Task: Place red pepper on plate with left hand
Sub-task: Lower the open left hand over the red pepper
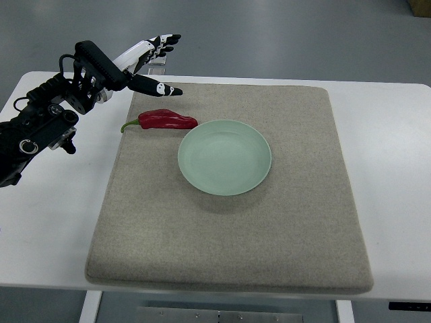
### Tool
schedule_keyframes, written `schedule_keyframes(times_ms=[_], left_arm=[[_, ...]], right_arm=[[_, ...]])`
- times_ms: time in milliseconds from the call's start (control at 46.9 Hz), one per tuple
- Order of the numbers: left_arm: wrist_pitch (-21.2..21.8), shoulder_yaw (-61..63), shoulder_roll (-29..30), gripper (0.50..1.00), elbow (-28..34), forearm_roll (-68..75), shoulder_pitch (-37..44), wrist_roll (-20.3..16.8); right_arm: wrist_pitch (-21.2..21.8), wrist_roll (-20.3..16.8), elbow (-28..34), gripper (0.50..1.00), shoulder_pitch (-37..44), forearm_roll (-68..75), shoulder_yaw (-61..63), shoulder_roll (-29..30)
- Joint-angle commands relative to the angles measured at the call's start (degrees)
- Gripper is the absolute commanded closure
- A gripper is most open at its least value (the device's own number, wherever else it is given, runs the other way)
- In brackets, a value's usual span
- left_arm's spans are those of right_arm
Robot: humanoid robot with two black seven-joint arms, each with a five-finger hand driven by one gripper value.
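From the top view, the left hand (145, 64) comes in from the picture's left edge on a black arm and hovers over the far left corner of the grey felt mat (229, 229), its white and black fingers (161, 42) stretched out straight and spread, with the thumb pointing toward the mat; it grasps nothing. The red pepper (165, 120) lies flat on the mat just below the hand, apart from it, its green stem pointing left toward the mat's edge and its tip touching or nearly touching the rim of the pale green plate (225, 157). The plate sits near the mat's middle. The mat lies on a white table (390, 134).
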Motion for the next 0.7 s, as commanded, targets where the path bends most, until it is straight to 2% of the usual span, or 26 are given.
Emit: schedule_keyframes(times_ms=[0, 299, 682], left_arm=[[-0.03, 0.00, 0.11, 0.508, -0.11, 4.08, 0.04, 0.01], [0.23, 0.17, 1.25, 0.527, 0.07, 19.72, -0.04, 0.10], [0.15, 0.35, 2.31, 0.529, -0.02, 27.28, 0.04, 0.18]], right_arm=[[0.00, 0.00, -0.06, 0.568, 0.00, 0.00, 0.00, 0.00], [0.00, 0.00, -0.06, 0.568, 0.00, 0.00, 0.00, 0.00], [0.00, 0.00, 0.02, 0.568, 0.00, 0.00, 0.00, 0.00]])
